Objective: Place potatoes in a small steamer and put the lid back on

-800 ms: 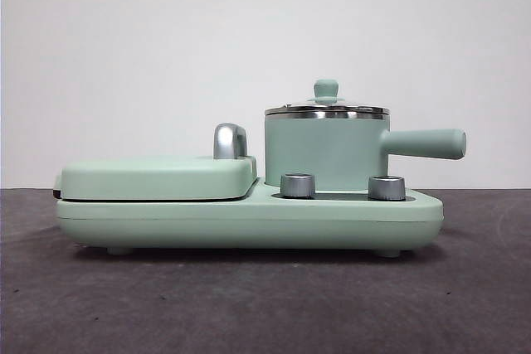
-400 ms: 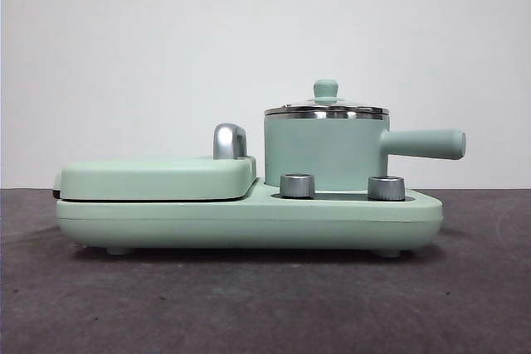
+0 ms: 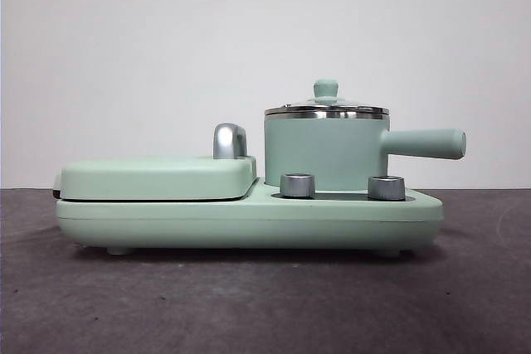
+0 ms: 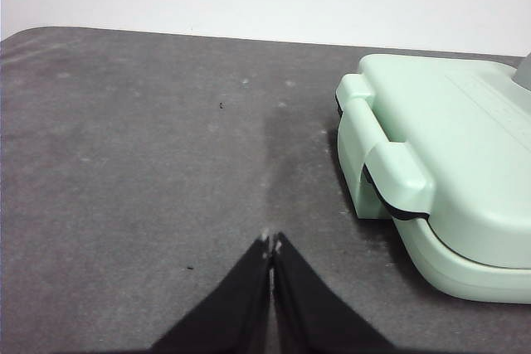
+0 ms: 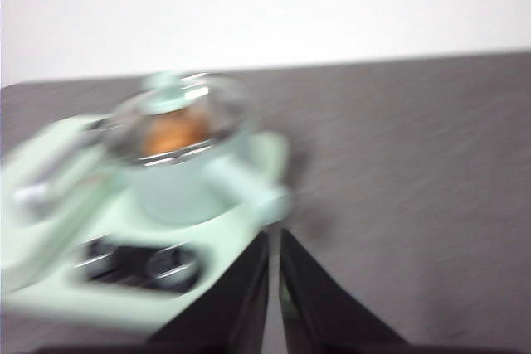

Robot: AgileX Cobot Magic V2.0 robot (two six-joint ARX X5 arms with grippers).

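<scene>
Left end effector [image 4: 271,246]: it is hanging over bare worktop [image 4: 141,147] beside the griddle cover [image 4: 465,147], jaws pressed together and holding nothing.
Griddle cover: it is lying flat and closed on the appliance base [image 3: 249,220], between the left end effector and the pot, so this arm is looking like the farther one.
Small steamer [image 3: 319,151]: it is standing upright on the base behind the two knobs [image 3: 298,185], its long side handle [image 3: 425,143] pointing away from the griddle cover and level with the worktop.
Lid [image 3: 326,108]: it is sitting on the steamer's rim, knob up.
Potato [image 5: 170,132]: it is showing as an orange blur through the glass lid in the right wrist view, so it is judged to be lying inside the pot already.
Right end effector [image 5: 275,242]: its jaws are standing a thin slit apart with nothing between them; the steamer is lying ahead of it and off to one side, the handle pointing roughly towards it, making this the nearer arm.
Step in hand: both parts of the task are appearing done, so pulling clear is likely all that is remaining.
</scene>
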